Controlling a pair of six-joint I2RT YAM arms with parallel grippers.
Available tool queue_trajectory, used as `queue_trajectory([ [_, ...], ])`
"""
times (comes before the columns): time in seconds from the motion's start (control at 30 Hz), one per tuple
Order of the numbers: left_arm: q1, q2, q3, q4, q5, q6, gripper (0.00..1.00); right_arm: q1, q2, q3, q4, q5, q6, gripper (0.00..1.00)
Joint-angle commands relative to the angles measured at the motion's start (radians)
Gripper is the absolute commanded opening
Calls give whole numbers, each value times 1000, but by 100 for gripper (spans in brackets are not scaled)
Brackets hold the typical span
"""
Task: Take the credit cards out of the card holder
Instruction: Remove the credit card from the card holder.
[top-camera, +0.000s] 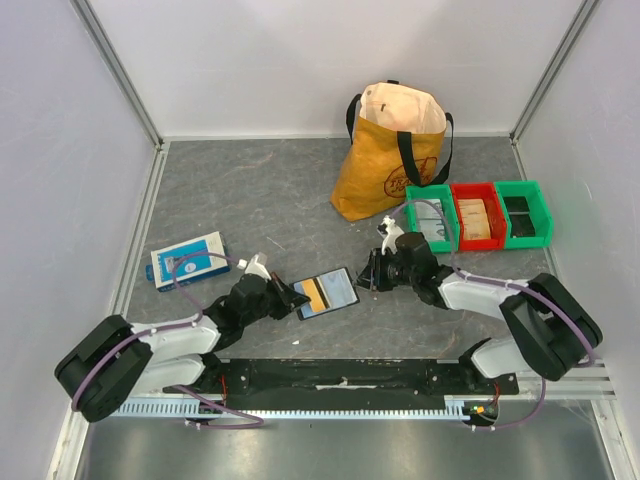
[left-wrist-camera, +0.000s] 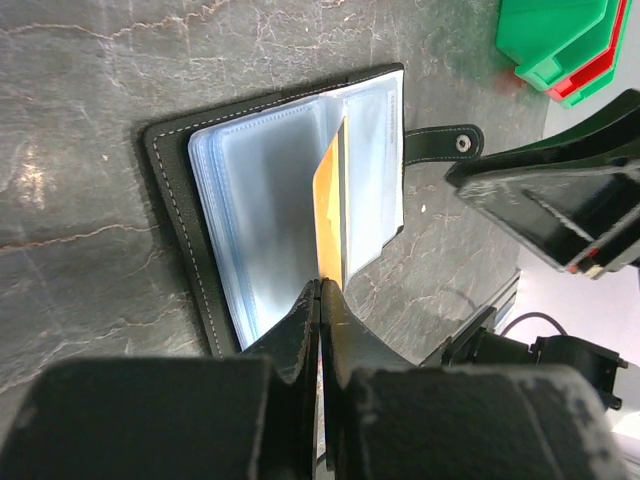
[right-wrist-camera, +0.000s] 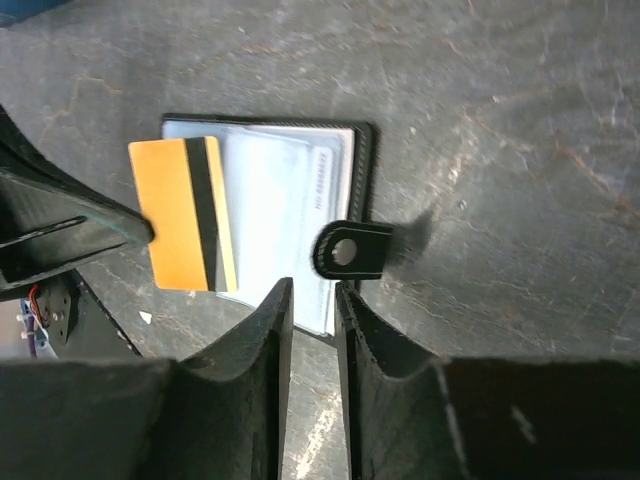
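The black card holder (top-camera: 343, 283) lies open on the grey table between the two arms, its clear sleeves (right-wrist-camera: 270, 200) facing up and its studded tab (right-wrist-camera: 350, 250) sticking out. An orange credit card (right-wrist-camera: 175, 215) with a black stripe is held up above the open holder. My left gripper (left-wrist-camera: 320, 285) is shut on the near edge of that orange card (left-wrist-camera: 330, 200). My right gripper (right-wrist-camera: 313, 288) stands slightly open just short of the holder's tab side, nothing between its fingers. Pale cards in the sleeves cannot be made out.
A blue-and-white flat box (top-camera: 187, 260) lies at the left. A yellow bag (top-camera: 395, 150) stands at the back. Beside it sit a green bin (top-camera: 430, 215), a red bin (top-camera: 477, 215) and another green bin (top-camera: 523, 213).
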Motion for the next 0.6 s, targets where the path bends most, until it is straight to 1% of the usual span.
queue_trajectory([
  [0.0, -1, -76, -11, -61, -43, 76, 2, -4, -74, 58, -13, -18, -62, 34],
  [0.17, -1, -192, -25, -101, -44, 117, 2, -2, -94, 84, 27, -119, -82, 49],
  [0.23, -1, -244, -28, -121, -43, 137, 2, -2, -83, 95, 61, -174, -85, 53],
  [0.27, -1, -273, -26, -134, -70, 151, 2, -2, -76, 97, 85, -200, -79, 55],
  [0.33, 0, -330, -26, -164, -83, 169, 2, -2, -50, 101, 136, -269, -61, 57],
  [0.43, -1, -364, -25, -208, -104, 177, 2, 9, 3, 115, 182, -301, -47, 59],
  [0.5, -1, -372, -25, -204, -95, 189, 2, 21, 35, 129, 205, -321, -36, 59],
  [0.57, -4, -380, -38, -167, -80, 201, 2, 29, 70, 130, 277, -354, -4, 59],
])
